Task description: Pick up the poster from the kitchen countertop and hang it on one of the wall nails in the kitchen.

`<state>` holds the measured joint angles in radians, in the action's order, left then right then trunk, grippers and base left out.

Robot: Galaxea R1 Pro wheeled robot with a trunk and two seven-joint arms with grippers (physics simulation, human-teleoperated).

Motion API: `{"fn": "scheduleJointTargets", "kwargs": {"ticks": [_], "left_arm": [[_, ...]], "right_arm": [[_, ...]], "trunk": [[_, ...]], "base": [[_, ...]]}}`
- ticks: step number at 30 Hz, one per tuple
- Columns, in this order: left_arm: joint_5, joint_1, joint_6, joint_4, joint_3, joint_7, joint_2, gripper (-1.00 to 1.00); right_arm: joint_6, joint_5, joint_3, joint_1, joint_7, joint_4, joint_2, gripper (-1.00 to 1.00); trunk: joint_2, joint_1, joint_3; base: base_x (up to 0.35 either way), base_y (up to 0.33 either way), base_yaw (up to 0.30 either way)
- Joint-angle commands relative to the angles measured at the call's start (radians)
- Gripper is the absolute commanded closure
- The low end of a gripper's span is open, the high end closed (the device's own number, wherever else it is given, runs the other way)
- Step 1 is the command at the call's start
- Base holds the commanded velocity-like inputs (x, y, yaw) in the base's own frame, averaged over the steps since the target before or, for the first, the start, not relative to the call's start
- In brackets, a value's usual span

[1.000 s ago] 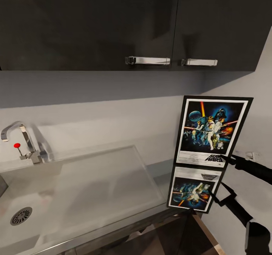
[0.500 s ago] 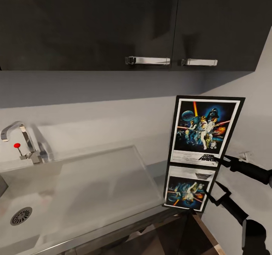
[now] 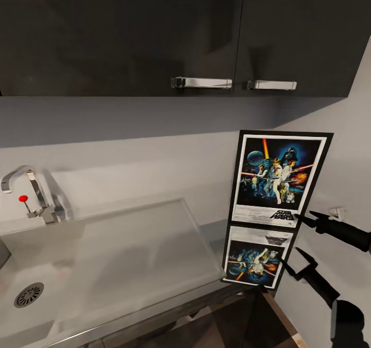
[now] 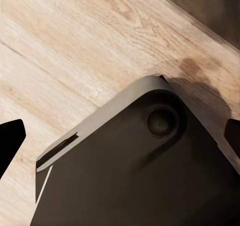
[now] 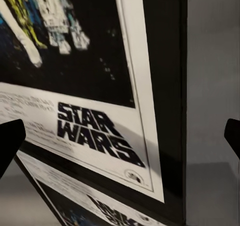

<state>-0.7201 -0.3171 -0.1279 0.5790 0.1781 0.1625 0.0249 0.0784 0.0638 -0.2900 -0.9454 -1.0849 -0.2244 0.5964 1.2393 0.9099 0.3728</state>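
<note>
The poster (image 3: 278, 177) stands upright at the right end of the kitchen countertop (image 3: 154, 314), next to the pale side wall, with its dimmer reflection below it. My right gripper (image 3: 291, 239) is open at the poster's lower right corner, one fingertip (image 3: 304, 218) right by the black frame. In the right wrist view the poster (image 5: 100, 60) with its STAR WARS lettering sits between the wide-apart fingers of the right gripper (image 5: 120, 136). My left gripper (image 4: 120, 136) hangs open over wooden floor. A wall nail is in view.
Dark upper cabinets (image 3: 154, 29) with steel handles (image 3: 201, 83) hang above the counter. A sink with a drain (image 3: 29, 294) and a faucet (image 3: 31, 188) lies at the left, a drainboard (image 3: 144, 240) beside it. A small pale nail (image 3: 337, 213) sticks out of the right wall.
The poster has shifted a little to the left along the counter, and so has its reflection. The right gripper's fingers followed slightly and stay open. The camera has not moved.
</note>
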Motion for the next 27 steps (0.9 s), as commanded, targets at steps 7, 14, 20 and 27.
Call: {"fn": "scheduleJointTargets", "kwargs": {"ticks": [7, 14, 20, 27], "left_arm": [[-0.009, 0.000, -0.007, 0.000, 0.002, 0.003, -0.001, -1.00], [-0.009, 0.000, -0.011, -0.016, 0.031, 0.003, 0.000, -1.00], [-0.010, 0.000, -0.012, -0.019, 0.036, 0.003, 0.000, -1.00], [-0.010, 0.000, -0.012, -0.019, 0.037, 0.003, -0.001, -1.00]], "right_arm": [[0.007, 0.004, 0.008, -0.001, 0.002, 0.002, 0.001, -1.00], [0.008, 0.002, 0.010, -0.001, 0.002, 0.002, 0.000, -1.00], [0.011, 0.000, 0.013, 0.000, -0.004, 0.002, -0.007, -1.00], [0.041, -0.004, 0.073, 0.000, -0.013, 0.002, -0.031, 1.00]], "trunk": [[0.001, 0.000, 0.001], [0.001, 0.000, 0.001], [0.001, 0.000, 0.001], [0.001, 0.000, 0.001]], "base": [[0.033, 0.000, 0.000], [0.129, 0.000, 0.000], [0.016, 0.000, 0.000], [0.001, 0.000, 0.000]]}}
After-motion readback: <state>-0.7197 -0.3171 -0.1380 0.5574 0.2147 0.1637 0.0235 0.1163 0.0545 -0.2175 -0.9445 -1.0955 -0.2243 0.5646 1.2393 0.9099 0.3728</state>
